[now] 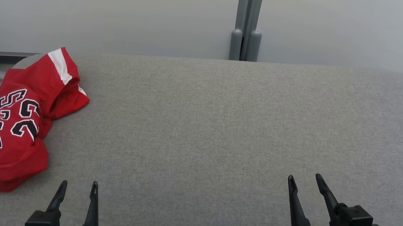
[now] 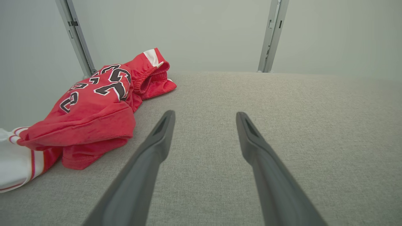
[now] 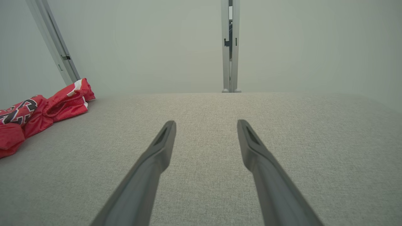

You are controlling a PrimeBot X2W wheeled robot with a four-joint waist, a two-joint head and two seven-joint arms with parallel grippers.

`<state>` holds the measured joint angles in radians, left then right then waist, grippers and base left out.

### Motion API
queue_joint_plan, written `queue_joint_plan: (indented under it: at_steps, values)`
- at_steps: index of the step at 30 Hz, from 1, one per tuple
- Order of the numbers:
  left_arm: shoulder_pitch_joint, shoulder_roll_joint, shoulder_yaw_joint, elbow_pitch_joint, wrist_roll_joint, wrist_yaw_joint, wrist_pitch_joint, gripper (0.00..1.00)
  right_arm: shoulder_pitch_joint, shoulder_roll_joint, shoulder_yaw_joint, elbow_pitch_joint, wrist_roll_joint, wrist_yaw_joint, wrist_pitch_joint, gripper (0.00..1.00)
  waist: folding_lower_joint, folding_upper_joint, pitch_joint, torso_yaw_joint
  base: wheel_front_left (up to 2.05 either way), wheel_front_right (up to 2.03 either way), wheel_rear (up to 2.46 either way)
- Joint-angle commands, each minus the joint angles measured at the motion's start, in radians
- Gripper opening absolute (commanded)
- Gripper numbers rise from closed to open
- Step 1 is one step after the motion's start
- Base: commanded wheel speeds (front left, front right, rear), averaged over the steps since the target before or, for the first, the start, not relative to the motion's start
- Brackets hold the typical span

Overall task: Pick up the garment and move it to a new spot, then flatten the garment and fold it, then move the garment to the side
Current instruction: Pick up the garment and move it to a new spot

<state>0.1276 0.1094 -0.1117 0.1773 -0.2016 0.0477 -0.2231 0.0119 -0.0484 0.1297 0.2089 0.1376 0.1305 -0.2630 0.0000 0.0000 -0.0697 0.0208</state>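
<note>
With the left gripper (image 1: 78, 185) and right gripper (image 1: 304, 178) both held spread and empty, the crumpled red garment (image 1: 14, 125), heaped at the grey cushion's (image 1: 222, 130) left edge, is best pinched at 1 raised fold by the nearer left gripper.

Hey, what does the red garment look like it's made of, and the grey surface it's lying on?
Red garment: probably a soft knit sports fabric, matte; it crumples in loose folds with a gathered elastic edge. Grey surface: seems woven upholstery cloth, matte, showing a fine flecked weave.
</note>
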Motion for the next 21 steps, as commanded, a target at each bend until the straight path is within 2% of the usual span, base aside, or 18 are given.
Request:
queue_joint_plan:
  at_steps: [1, 7, 21]
  values:
    - [-0.009, 0.009, -0.002, -0.001, -0.004, 0.003, 0.001, 1.0, 0.009, -0.003, -0.002, -0.006, -0.003, 0.0, -0.005, 1.0, 0.0, 0.0, 0.003, 0.015, 0.0, 0.0, 0.0]
    - [-0.024, 0.017, -0.006, -0.007, -0.001, 0.006, 0.006, 1.0, 0.01, -0.004, -0.001, -0.01, 0.007, 0.0, -0.005, 1.0, 0.0, 0.0, 0.008, 0.091, 0.0, 0.0, 0.0]
    - [-0.019, 0.035, 0.0, -0.028, -0.016, 0.021, 0.013, 1.0, -0.015, -0.004, 0.014, -0.012, 0.023, 0.0, -0.005, 1.0, 0.0, 0.0, 0.014, 0.365, 0.0, 0.0, 0.0]
